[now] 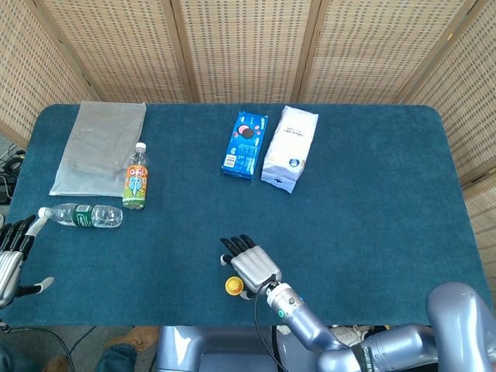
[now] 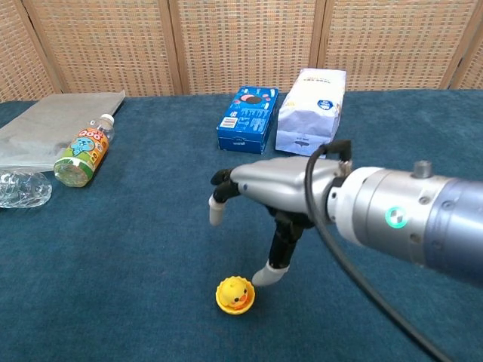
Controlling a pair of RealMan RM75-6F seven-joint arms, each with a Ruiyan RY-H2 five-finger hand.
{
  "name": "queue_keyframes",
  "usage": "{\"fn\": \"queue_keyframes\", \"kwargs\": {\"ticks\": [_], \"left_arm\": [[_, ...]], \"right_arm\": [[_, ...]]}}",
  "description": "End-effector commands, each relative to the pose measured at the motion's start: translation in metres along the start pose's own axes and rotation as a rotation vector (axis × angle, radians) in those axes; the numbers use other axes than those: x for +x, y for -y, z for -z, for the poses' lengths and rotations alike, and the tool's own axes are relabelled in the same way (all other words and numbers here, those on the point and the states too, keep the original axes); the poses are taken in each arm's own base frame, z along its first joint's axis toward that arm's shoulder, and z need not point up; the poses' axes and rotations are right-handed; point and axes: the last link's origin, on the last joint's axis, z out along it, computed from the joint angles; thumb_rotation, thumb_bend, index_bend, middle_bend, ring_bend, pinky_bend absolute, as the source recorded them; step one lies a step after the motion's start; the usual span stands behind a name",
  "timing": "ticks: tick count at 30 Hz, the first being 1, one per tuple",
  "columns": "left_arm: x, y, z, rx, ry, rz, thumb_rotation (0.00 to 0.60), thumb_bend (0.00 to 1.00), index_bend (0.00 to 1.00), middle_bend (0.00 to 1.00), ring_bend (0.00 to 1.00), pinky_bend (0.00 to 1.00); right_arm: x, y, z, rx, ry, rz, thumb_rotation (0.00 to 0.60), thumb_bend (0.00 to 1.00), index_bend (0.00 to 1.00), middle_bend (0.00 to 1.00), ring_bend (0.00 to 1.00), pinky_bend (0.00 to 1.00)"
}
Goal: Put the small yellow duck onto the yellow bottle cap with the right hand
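Note:
The small yellow duck (image 2: 235, 293) sits on the yellow bottle cap (image 2: 224, 303) on the blue cloth near the table's front edge; in the head view the duck (image 1: 233, 286) shows as a small yellow spot. My right hand (image 2: 278, 197) hovers above and just right of it, fingers spread, holding nothing; its thumb tip hangs close beside the duck without touching. From the head view, the right hand (image 1: 251, 266) is just behind the duck. My left hand (image 1: 11, 260) rests open at the table's left edge.
An orange-labelled bottle (image 2: 81, 150) and a clear water bottle (image 1: 81, 215) lie at the left, beside a grey bag (image 1: 99, 145). A blue cookie box (image 2: 247, 120) and a white pouch (image 2: 310, 112) stand at the back centre.

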Motion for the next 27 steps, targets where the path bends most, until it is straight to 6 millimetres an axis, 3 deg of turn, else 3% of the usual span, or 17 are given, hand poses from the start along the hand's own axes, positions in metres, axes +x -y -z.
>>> {"fn": "queue_keyframes", "kwargs": {"ticks": [1,3,7,8,11,17,21,27], "left_arm": [[0.001,0.0,0.001,-0.002,-0.003,0.002,0.6,0.05,0.0,0.0,0.0,0.0],[0.002,0.0,0.002,-0.004,-0.006,0.006,0.6,0.05,0.0,0.0,0.0,0.0],[0.002,-0.001,0.005,-0.017,-0.006,0.011,0.6,0.05,0.0,0.0,0.0,0.0],[0.002,-0.002,0.005,-0.018,-0.007,0.011,0.6,0.05,0.0,0.0,0.0,0.0],[0.003,-0.005,0.008,-0.035,-0.012,0.006,0.6,0.05,0.0,0.0,0.0,0.0],[0.004,-0.007,0.014,-0.047,-0.031,-0.002,0.6,0.05,0.0,0.0,0.0,0.0],[0.003,-0.009,0.018,-0.053,-0.04,-0.012,0.6,0.05,0.0,0.0,0.0,0.0],[0.004,-0.008,0.021,-0.052,-0.046,-0.014,0.6,0.05,0.0,0.0,0.0,0.0]], "right_arm": [[0.02,-0.025,0.016,-0.011,-0.092,0.005,0.6,0.0,0.16,0.0,0.0,0.0],[0.027,-0.043,0.025,-0.01,-0.16,0.024,0.6,0.0,0.1,0.0,0.0,0.0],[0.036,-0.096,0.06,-0.026,-0.32,0.113,0.6,0.0,0.0,0.0,0.0,0.0],[0.036,-0.1,0.063,-0.029,-0.328,0.12,0.6,0.0,0.0,0.0,0.0,0.0],[0.036,-0.141,0.103,-0.103,-0.397,0.17,0.6,0.0,0.0,0.0,0.0,0.0],[0.018,-0.194,0.166,-0.216,-0.435,0.155,0.6,0.0,0.0,0.0,0.0,0.0],[0.011,-0.213,0.192,-0.269,-0.445,0.133,0.6,0.0,0.0,0.0,0.0,0.0],[0.013,-0.215,0.21,-0.326,-0.463,0.114,0.6,0.0,0.0,0.0,0.0,0.0]]}}
